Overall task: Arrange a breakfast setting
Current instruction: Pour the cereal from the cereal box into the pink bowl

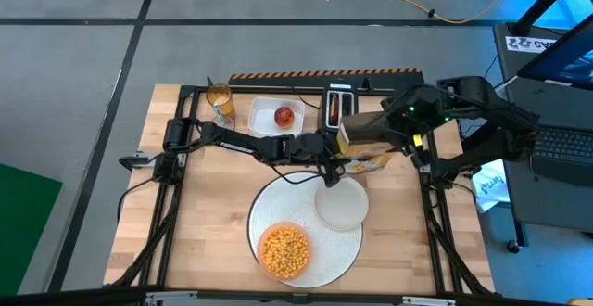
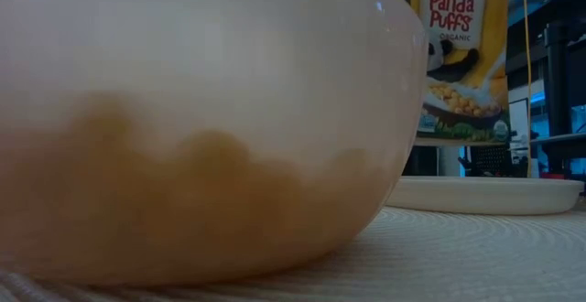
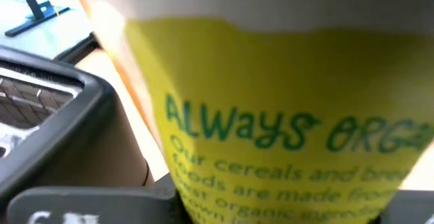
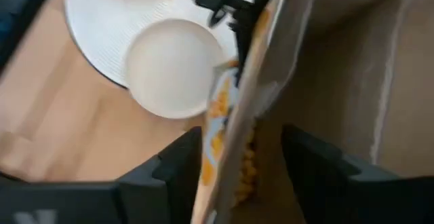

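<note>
Orange bowl (image 1: 283,250) | full of yellow cereal puffs (image 1: 283,249); on white placemat (image 1: 343,247)

The bowl (image 1: 283,250) is orange and full of yellow puffs (image 1: 283,248). It sits on a white round mat (image 1: 306,215) with fine ribbed lines, next to a pale plate (image 1: 341,203). The cereal box (image 3: 285,115) is yellow with green letters, the apple (image 1: 284,117) is red, and the tabletop (image 1: 208,213) is light wood.

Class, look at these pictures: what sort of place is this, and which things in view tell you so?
Probably a robotics lab or workshop, not a home kitchen. A wooden table stands on a hard grey floor, framed by black rails with two robot arms mounted on it; a laptop sits alongside; a yellow cable trails across the floor.
</note>
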Tool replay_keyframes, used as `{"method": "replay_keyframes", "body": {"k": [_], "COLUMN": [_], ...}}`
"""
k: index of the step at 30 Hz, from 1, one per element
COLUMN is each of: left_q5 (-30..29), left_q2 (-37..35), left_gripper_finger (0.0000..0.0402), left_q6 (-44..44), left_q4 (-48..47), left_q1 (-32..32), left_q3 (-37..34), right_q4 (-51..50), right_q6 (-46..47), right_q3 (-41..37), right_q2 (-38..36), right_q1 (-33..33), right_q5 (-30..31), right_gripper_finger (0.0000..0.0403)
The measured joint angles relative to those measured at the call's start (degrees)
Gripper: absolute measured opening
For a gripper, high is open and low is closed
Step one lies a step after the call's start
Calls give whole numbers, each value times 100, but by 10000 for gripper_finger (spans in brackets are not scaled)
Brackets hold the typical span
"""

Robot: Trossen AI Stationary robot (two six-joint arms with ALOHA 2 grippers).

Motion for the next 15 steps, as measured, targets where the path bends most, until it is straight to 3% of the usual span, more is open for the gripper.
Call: {"method": "replay_keyframes", "body": {"k": [10, 15], "left_q5": [-20, -177], "left_q2": [-2, -29], "left_gripper_finger": [109, 122], "left_q6": [-8, 18], "left_q4": [199, -4], "left_q1": [0, 0], "left_q3": [23, 107], "right_q4": [-22, -56], "right_q6": [-489, -617], "right_q3": [2, 4], "right_q2": [357, 497], "right_q1": [0, -3], "right_q5": [137, -190], "right_gripper_finger": [19, 12]}}
